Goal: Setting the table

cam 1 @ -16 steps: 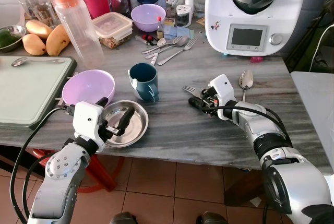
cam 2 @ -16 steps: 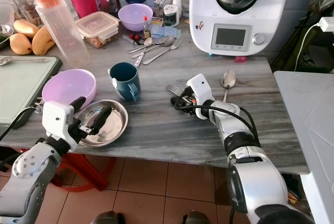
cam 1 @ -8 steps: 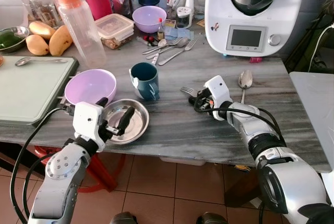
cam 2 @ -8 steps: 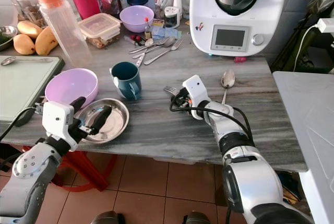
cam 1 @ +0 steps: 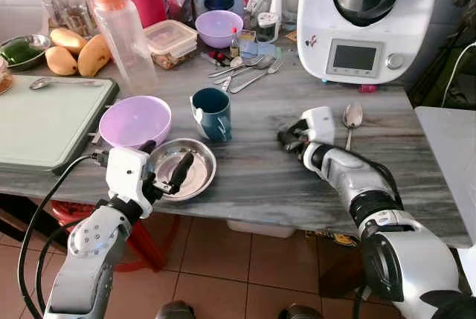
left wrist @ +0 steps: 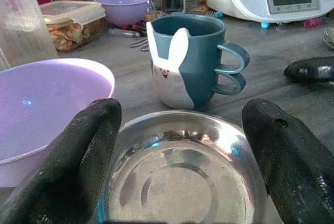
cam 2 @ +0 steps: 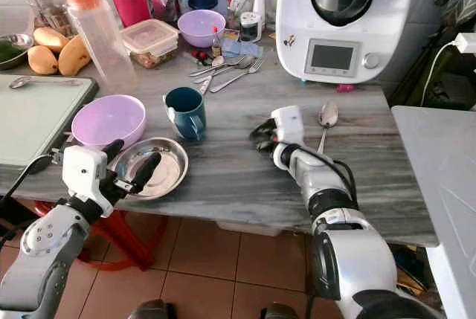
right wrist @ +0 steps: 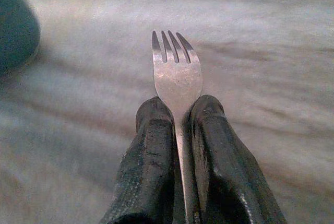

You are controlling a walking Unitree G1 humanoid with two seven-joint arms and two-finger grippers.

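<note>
- The right gripper [right wrist: 177,130] is over the grey marble-patterned table [cam 1: 253,178], a little in front of the white kitchen machine [cam 1: 364,18]; its two black fingers [right wrist: 151,151] are pressed together on the handle of a silver metal fork [right wrist: 176,75], whose tines stick out past the fingertips.
- The fork looks lifted just off the tabletop, though the blurred surface makes that hard to judge.
- A silver metal spoon [cam 1: 351,118] lies on the table just beside the right gripper, on the machine's side.
- The left gripper [left wrist: 180,156] is at the table's near edge, its fingers spread wide to either side of a shallow round steel dish [left wrist: 177,177] and holding nothing.
- Just behind the dish stands a dark teal mug with a white rabbit face [left wrist: 190,59], handle towards the right gripper.
- A lilac plastic bowl [cam 1: 134,120] sits just beside the dish, on the left.
- Loose cutlery [cam 1: 245,70] lies farther back near a smaller purple bowl [cam 1: 219,27].
- A pale green chopping board [cam 1: 44,122] lies at the far left.
</note>
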